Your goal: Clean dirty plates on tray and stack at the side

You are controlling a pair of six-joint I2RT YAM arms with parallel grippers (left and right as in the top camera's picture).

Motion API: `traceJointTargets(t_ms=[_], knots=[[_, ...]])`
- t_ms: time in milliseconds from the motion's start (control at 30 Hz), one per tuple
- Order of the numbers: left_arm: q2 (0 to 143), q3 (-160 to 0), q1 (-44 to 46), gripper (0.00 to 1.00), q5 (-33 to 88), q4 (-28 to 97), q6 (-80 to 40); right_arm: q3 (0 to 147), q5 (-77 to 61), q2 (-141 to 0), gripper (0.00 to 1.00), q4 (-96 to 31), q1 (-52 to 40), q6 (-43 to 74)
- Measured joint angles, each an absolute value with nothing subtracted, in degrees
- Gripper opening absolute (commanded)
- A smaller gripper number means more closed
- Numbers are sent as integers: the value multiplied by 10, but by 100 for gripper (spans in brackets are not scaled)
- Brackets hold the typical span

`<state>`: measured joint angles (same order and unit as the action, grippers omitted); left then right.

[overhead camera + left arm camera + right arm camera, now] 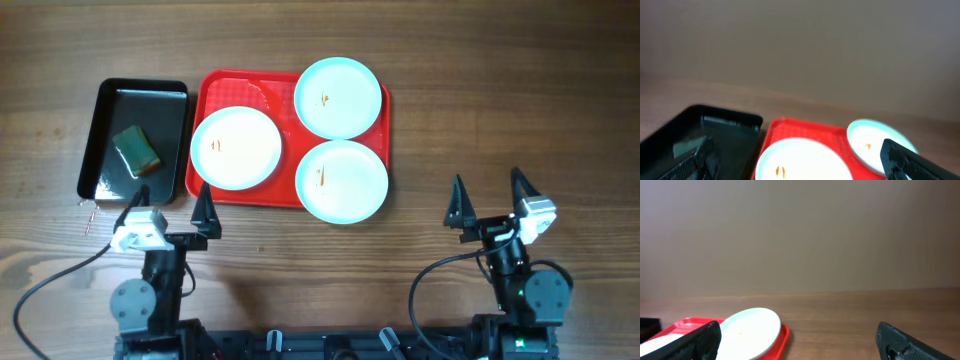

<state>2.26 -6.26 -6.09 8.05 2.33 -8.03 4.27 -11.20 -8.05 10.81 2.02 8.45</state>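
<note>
Closest to me, both arms sit at the near edge of the table (500, 80). The left pincer (171, 206) hovers wide open with nothing in it, its fingers spread just short of the near rims of the two trays. The right pincer (490, 198) is spread just as wide, also holding nothing, over the wood well to the right of the red tray (216, 88).

Beyond them, the red tray lies flat on the table with all three plates on it. The near plate (342, 181) sits at the tray's near right corner and overhangs the rim toward the arms. The left plate (236, 147) sits by the tray's left edge, and the far plate (339, 97) fills the far right corner. Each has a small orange smear near its centre.

Just beside the red tray, on its left, lies a black tray (100, 130) holding a green block (136, 150), possibly a sponge; from overhead it is too small to be sure.
</note>
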Motion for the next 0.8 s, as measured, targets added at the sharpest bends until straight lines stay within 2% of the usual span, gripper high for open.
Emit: traceJointTargets(t_ms=[267, 333, 500, 633, 700, 800], knots=[[158, -247, -61, 100, 100, 104, -82, 250, -181, -317, 100, 86, 20, 44], [237, -326, -61, 100, 104, 167, -82, 341, -216, -418, 100, 41, 20, 41], [409, -499, -61, 100, 106, 313, -83, 515, -283, -570, 100, -116, 19, 35], [602, -710, -61, 100, 106, 523, -83, 682, -320, -690, 100, -282, 19, 33], [698, -818, -61, 100, 110, 618, -83, 731, -349, -734, 100, -296, 19, 33], [778, -877, -61, 100, 127, 637, -82, 743, -373, -765, 99, -278, 19, 33]])
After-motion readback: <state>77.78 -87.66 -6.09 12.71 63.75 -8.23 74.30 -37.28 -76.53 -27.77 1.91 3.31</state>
